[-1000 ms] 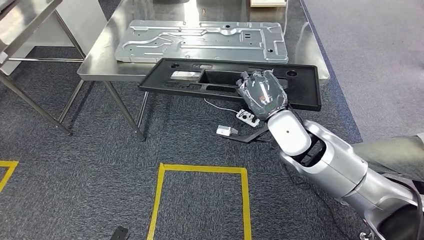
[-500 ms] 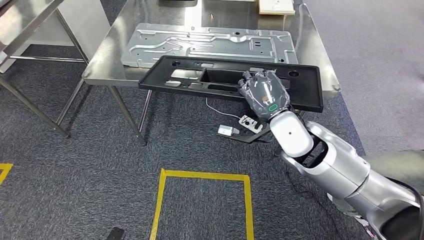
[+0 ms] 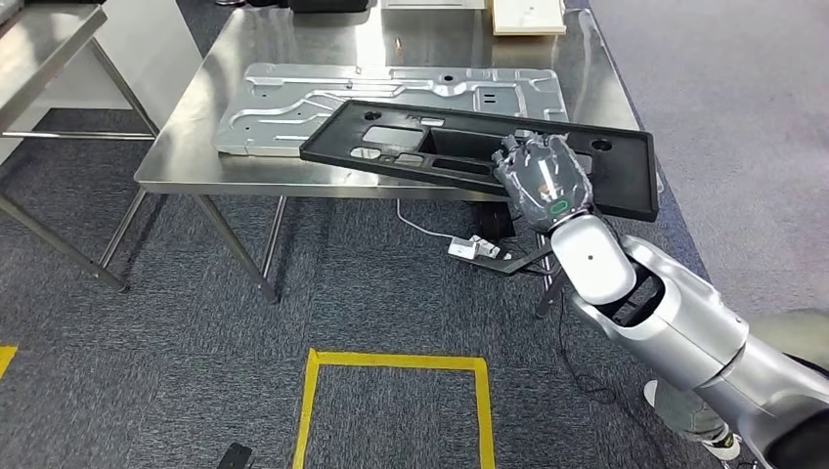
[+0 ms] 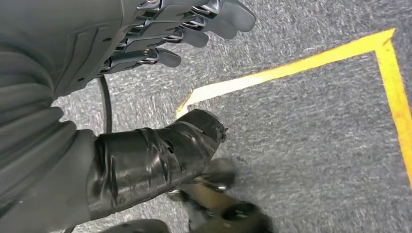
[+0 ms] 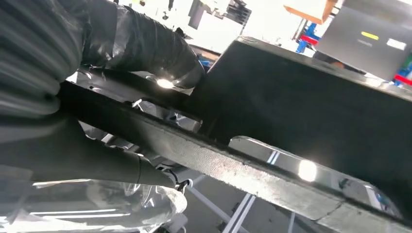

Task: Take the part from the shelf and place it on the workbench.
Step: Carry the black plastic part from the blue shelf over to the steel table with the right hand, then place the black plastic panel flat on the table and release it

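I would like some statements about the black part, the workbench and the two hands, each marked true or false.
1. The right hand holds the black part. True.
2. The black part lies on the carpet. False: it is held over the front of the steel workbench.
3. A silver metal plate lies on the workbench. True.
4. The left hand holds a tool. False: it holds nothing, hanging above the carpet.
5. The yellow floor marking is red. False: it is yellow.
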{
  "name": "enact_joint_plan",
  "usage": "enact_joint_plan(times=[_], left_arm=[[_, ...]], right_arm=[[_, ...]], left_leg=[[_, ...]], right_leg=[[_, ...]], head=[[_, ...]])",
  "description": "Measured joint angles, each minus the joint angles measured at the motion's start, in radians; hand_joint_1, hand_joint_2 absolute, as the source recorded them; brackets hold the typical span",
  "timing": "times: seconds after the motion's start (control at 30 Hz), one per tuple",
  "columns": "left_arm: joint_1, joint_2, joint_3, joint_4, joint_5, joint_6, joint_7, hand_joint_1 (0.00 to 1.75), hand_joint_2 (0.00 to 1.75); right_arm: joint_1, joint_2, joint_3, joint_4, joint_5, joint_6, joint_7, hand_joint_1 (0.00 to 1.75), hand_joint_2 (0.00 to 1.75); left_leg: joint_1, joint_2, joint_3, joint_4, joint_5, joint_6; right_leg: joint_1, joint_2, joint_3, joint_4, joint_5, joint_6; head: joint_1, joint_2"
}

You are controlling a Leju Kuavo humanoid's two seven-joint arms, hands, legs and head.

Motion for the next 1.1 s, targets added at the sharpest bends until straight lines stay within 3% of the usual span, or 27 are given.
enact_joint_plan(times=[0.03, 0.07, 0.13, 0.2, 0.33, 0.4, 0.47, 0.5, 0.53, 0.57, 0.63, 0.7, 0.8, 0.83, 0.87, 0.97, 1.0, 1.03, 1.1], left_arm=[[0.002, 0.000, 0.000, 0.000, 0.000, 0.000, 0.000, 0.00, 1.75], [0.003, 0.001, 0.000, 0.000, 0.000, 0.000, 0.001, 0.00, 1.75], [0.004, 0.001, 0.000, 0.000, 0.000, 0.000, 0.001, 0.00, 1.75], [0.003, 0.001, 0.000, 0.000, 0.001, 0.000, 0.001, 0.00, 1.75], [0.004, 0.001, 0.000, 0.000, 0.002, -0.002, 0.000, 0.00, 1.75], [0.003, 0.002, 0.000, 0.000, 0.004, -0.002, -0.001, 0.00, 1.75], [0.003, 0.004, 0.000, 0.000, 0.006, -0.003, -0.002, 0.00, 1.75], [0.004, 0.004, 0.000, 0.000, 0.007, -0.003, -0.002, 0.00, 1.75], [0.005, 0.004, 0.000, 0.000, 0.008, -0.003, -0.002, 0.00, 1.75], [0.005, 0.004, 0.000, 0.000, 0.008, -0.003, -0.001, 0.00, 1.75], [0.004, 0.004, 0.000, 0.000, 0.010, -0.004, 0.000, 0.00, 1.75], [0.002, 0.004, 0.000, 0.000, 0.012, -0.005, 0.002, 0.00, 1.75], [0.001, 0.004, 0.000, 0.000, 0.017, -0.005, 0.004, 0.00, 1.75], [0.000, 0.004, 0.000, 0.000, 0.017, -0.004, 0.005, 0.00, 1.75], [-0.001, 0.004, 0.000, 0.000, 0.017, -0.003, 0.006, 0.00, 1.75], [-0.002, 0.004, 0.000, 0.000, 0.018, 0.000, 0.012, 0.00, 1.75], [0.000, 0.004, 0.000, 0.000, 0.018, 0.001, 0.015, 0.00, 1.75], [0.001, 0.004, 0.000, 0.000, 0.019, 0.002, 0.017, 0.00, 1.75], [0.003, 0.005, 0.000, 0.000, 0.019, 0.004, 0.019, 0.00, 1.75]], right_arm=[[0.003, -0.001, 0.000, 0.000, 0.000, 0.000, 0.000, 1.73, 1.75], [0.006, -0.002, 0.000, 0.000, 0.000, 0.000, 0.000, 1.73, 1.75], [0.007, -0.005, -0.002, 0.000, -0.001, 0.002, 0.001, 1.73, 1.75], [0.008, -0.009, -0.006, 0.000, -0.005, 0.004, 0.006, 1.73, 1.75], [0.022, -0.026, -0.019, 0.002, -0.022, 0.002, 0.015, 1.73, 1.75], [0.028, -0.035, -0.030, 0.004, -0.025, 0.000, 0.017, 1.73, 1.75], [0.039, -0.043, -0.037, 0.008, -0.030, -0.002, 0.021, 1.73, 1.75], [0.046, -0.047, -0.039, 0.010, -0.033, -0.003, 0.022, 1.73, 1.75], [0.052, -0.051, -0.040, 0.012, -0.036, -0.003, 0.023, 1.73, 1.75], [0.058, -0.054, -0.042, 0.014, -0.037, -0.003, 0.023, 1.73, 1.75], [0.063, -0.059, -0.048, 0.017, -0.040, -0.004, 0.025, 1.73, 1.75], [0.065, -0.063, -0.055, 0.021, -0.044, -0.006, 0.028, 1.73, 1.75], [0.072, -0.070, -0.066, 0.027, -0.056, -0.008, 0.034, 1.73, 1.75], [0.074, -0.071, -0.071, 0.030, -0.060, -0.008, 0.036, 1.73, 1.75], [0.075, -0.073, -0.075, 0.032, -0.066, -0.008, 0.039, 1.73, 1.75], [0.087, -0.077, -0.085, 0.043, -0.090, -0.009, 0.051, 1.73, 1.75], [0.095, -0.078, -0.087, 0.048, -0.098, -0.010, 0.054, 1.73, 1.75], [0.104, -0.080, -0.089, 0.054, -0.106, -0.010, 0.056, 1.73, 1.75], [0.118, -0.085, -0.093, 0.064, -0.116, -0.011, 0.059, 1.73, 1.75]], left_leg=[[0.002, 0.000, -0.010, -0.019, 0.016, -0.001], [0.003, 0.000, -0.005, -0.065, 0.054, -0.001], [0.002, 0.001, 0.020, -0.185, 0.158, 0.002], [-0.003, 0.000, 0.036, -0.246, 0.200, 0.014], [-0.004, -0.002, 0.067, -0.259, 0.191, 0.041], [-0.005, -0.003, 0.082, -0.262, 0.182, 0.051], [-0.008, -0.003, 0.098, -0.262, 0.167, 0.057], [-0.010, -0.004, 0.108, -0.262, 0.158, 0.057], [-0.011, -0.004, 0.121, -0.261, 0.148, 0.057], [-0.012, -0.005, 0.135, -0.260, 0.137, 0.056], [-0.014, -0.006, 0.157, -0.256, 0.116, 0.052], [-0.017, -0.008, 0.167, -0.251, 0.100, 0.044], [-0.018, -0.009, 0.169, -0.236, 0.090, 0.029], [-0.017, -0.008, 0.156, -0.212, 0.084, 0.024], [-0.015, -0.006, 0.131, -0.171, 0.072, 0.019], [-0.010, -0.003, 0.016, -0.005, 0.011, 0.007], [-0.008, -0.002, -0.008, 0.016, 0.007, 0.005], [-0.007, -0.002, -0.015, 0.001, 0.027, 0.005], [-0.007, -0.002, 0.014, -0.114, 0.119, 0.011]], right_leg=[[0.000, 0.001, 0.013, 0.000, -0.010, 0.002], [-0.001, 0.002, 0.027, 0.001, -0.021, 0.004], [-0.001, 0.002, 0.052, 0.002, -0.042, 0.013], [0.000, 0.003, 0.063, 0.001, -0.055, 0.026], [-0.001, 0.000, 0.057, 0.041, -0.068, 0.047], [-0.002, -0.002, -0.003, 0.144, -0.103, 0.049], [0.000, -0.002, -0.088, 0.260, -0.152, 0.047], [0.000, -0.002, -0.116, 0.281, -0.163, 0.045], [0.000, -0.002, -0.130, 0.272, -0.156, 0.042], [0.000, -0.002, -0.128, 0.230, -0.123, 0.040], [0.003, -0.002, -0.103, 0.102, -0.015, 0.034], [0.007, -0.003, -0.086, 0.029, 0.050, 0.029], [0.006, -0.003, -0.074, 0.017, 0.057, 0.015], [0.004, -0.004, -0.069, 0.015, 0.055, 0.010], [0.003, -0.004, -0.064, 0.013, 0.053, 0.006], [0.003, -0.004, -0.054, 0.012, 0.040, 0.000], [0.003, -0.003, -0.048, 0.012, 0.034, 0.000], [0.003, -0.003, -0.040, 0.012, 0.028, 0.000], [0.002, -0.003, -0.023, 0.012, 0.016, 0.004]], head=[[0.000, 0.000], [0.000, 0.000], [0.000, 0.000], [0.001, 0.000], [0.004, 0.000], [0.008, 0.000], [0.009, 0.000], [0.009, 0.000], [0.009, 0.000], [0.010, 0.000], [0.009, 0.000], [0.010, 0.000], [0.011, 0.000], [0.011, 0.000], [0.010, 0.000], [0.010, 0.000], [0.010, 0.000], [0.010, 0.000], [0.010, 0.000]])
